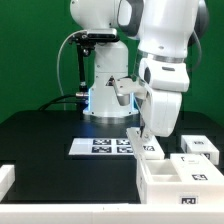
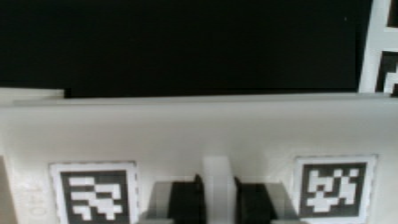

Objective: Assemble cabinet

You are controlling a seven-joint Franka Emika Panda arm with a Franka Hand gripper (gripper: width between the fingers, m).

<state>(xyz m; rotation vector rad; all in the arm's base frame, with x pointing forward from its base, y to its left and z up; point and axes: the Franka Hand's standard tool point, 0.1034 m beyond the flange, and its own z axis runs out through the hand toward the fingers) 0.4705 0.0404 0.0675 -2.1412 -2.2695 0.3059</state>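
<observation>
Matte white boxy cabinet (image 1: 158, 188)

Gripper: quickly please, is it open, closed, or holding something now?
Gripper: jaws closed on the white cabinet panel, holding it.

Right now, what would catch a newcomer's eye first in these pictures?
The white robot arm dominates the exterior view's right. Below it, white tagged cabinet parts crowd the black table at the lower right. In the wrist view, the end effector holds a white panel with two tags.
</observation>
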